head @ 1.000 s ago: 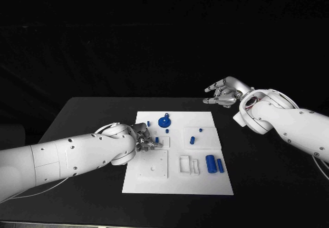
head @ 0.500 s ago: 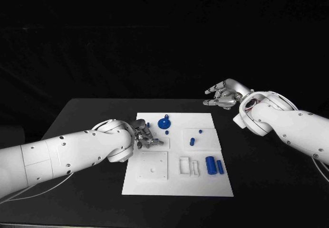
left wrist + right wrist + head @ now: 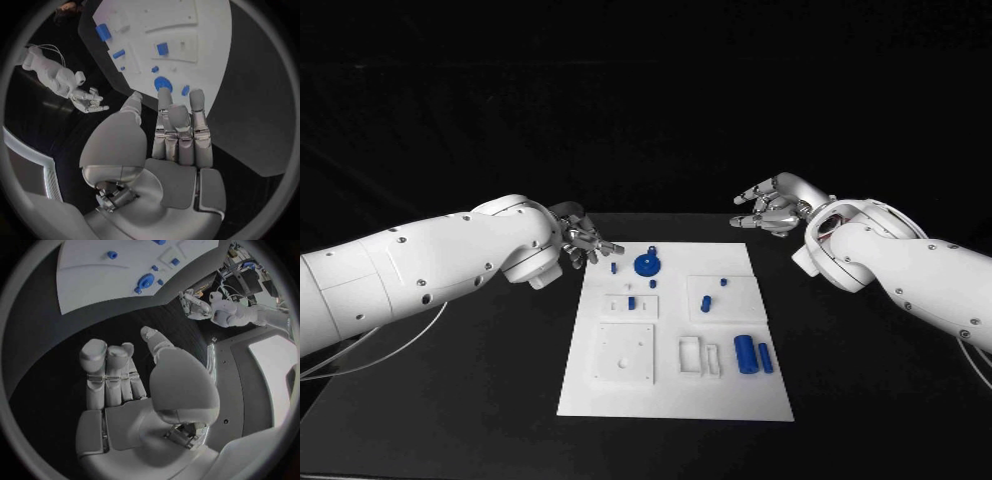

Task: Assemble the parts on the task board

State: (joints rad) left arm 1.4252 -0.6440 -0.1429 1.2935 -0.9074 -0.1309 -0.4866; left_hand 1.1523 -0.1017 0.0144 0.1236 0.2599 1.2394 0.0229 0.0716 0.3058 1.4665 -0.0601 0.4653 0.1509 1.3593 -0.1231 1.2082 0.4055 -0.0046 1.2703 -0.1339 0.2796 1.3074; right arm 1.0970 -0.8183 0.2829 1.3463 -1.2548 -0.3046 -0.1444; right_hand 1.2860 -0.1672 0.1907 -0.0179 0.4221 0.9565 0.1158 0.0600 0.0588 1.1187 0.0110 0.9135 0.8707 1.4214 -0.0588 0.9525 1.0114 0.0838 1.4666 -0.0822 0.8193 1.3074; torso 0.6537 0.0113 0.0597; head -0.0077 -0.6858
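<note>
1. The task board (image 3: pixel 675 400) lies in the middle of the head view on the black table (image 3: pixel 473 380), its long axis running from the lower edge of the frame toward the top.
2. Two blue cylinders (image 3: pixel 746 352) lie side by side at the board's lower right, long axes along the board's length.
3. A round blue disc part (image 3: pixel 648 263) sits near the board's upper edge, with small blue pegs (image 3: pixel 705 303) just below it.
4. The left hand (image 3: pixel 584 240) hangs above the board's upper left corner, fingers pointing down toward the board, loosely together and holding nothing.
5. The right hand (image 3: pixel 773 205) hovers at upper right, beyond the board's far right corner, fingers slightly curled and parted, empty.
</note>
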